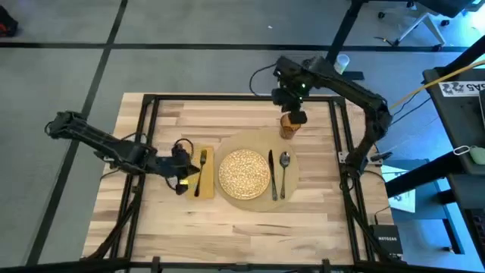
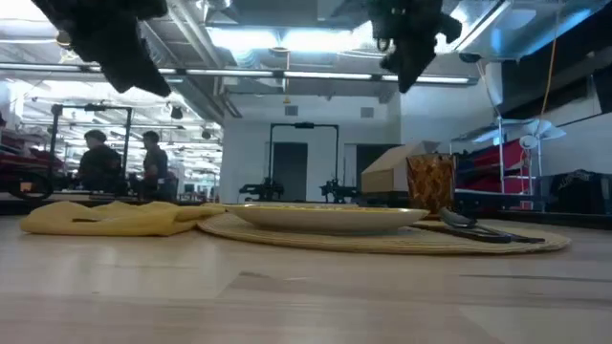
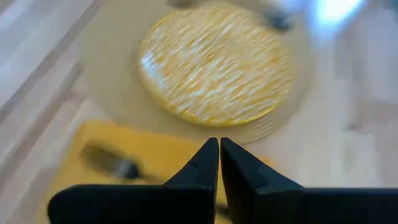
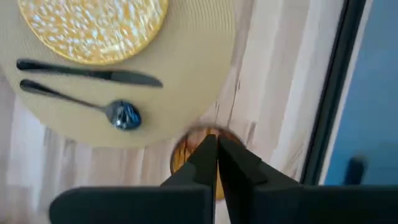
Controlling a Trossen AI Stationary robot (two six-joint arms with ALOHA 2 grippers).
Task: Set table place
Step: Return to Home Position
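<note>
Tableware we saw
A knife (image 1: 271, 173) and spoon (image 1: 284, 171) lay right of the speckled plate (image 1: 244, 173), a fork (image 1: 201, 168) on the yellow napkin (image 1: 207, 180) to its left, a brown cup (image 1: 289, 126) beyond the spoon.

Black box (image 1: 386, 241): I'm looking down on it, on the table top at the near right corner. There's small white lettering on the box top, and I make it "NETGEAR". It's tiny, so I hold that loosely.
White sheet (image 1: 460, 88): far right, lying on the grey bench (image 1: 453, 121). It has big dark printed letters, upside down from my overhead camera, and I can't get a word out of them.
Low view: no print I can read.
Wrist views: no lettering I can read either.
</note>
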